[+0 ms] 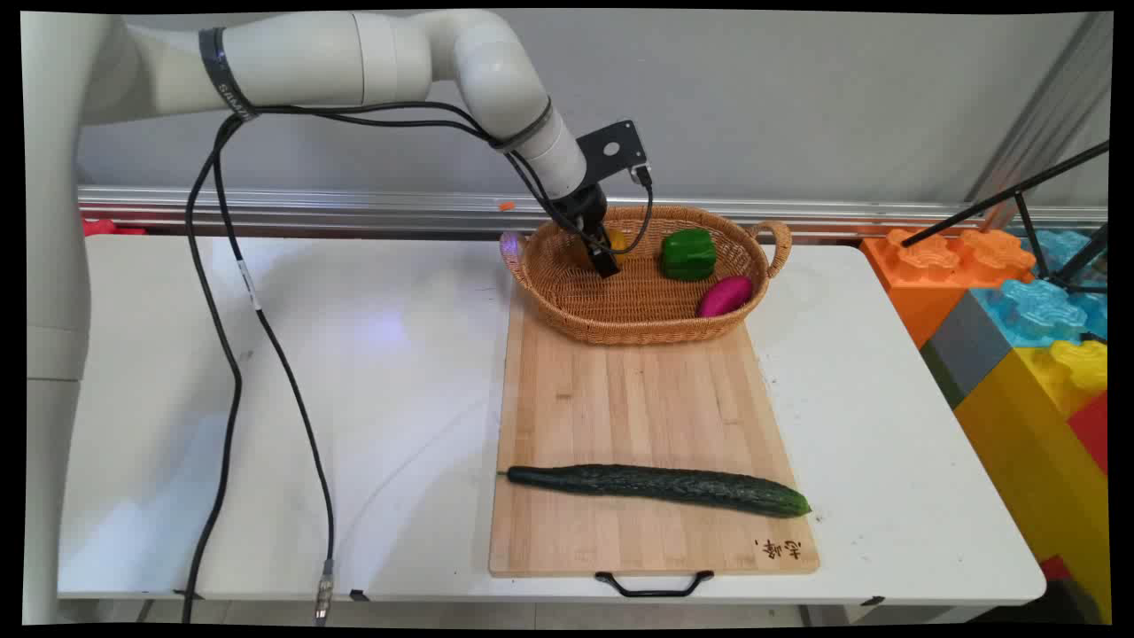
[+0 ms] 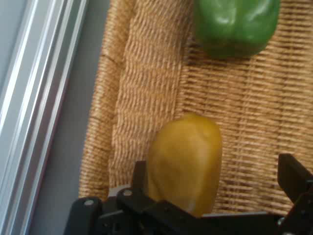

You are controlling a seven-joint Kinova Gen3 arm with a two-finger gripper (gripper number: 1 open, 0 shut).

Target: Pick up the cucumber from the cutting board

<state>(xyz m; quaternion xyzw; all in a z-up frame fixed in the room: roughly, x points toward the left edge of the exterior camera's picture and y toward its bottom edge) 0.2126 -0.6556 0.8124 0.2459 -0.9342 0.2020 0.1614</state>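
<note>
My gripper (image 1: 602, 257) reaches down into the woven basket (image 1: 638, 335) at its back left. It is open around a yellow pepper-like vegetable (image 2: 186, 161). The left finger (image 2: 140, 177) touches or nearly touches the vegetable, while the right finger (image 2: 293, 178) stands well apart from it. In the main view the yellow vegetable (image 1: 617, 239) shows only partly behind the hand. A green bell pepper (image 1: 688, 254) (image 2: 234, 24) lies in the basket just beyond it. A magenta eggplant-like piece (image 1: 725, 296) rests by the basket's right wall.
The basket sits on the far end of a wooden cutting board (image 1: 638, 408). A long cucumber (image 1: 656, 487) lies across the board's near end. Big coloured toy blocks (image 1: 1028, 319) and a black tripod leg (image 1: 1001, 197) stand at the right. Black cables (image 1: 226, 354) hang at the left.
</note>
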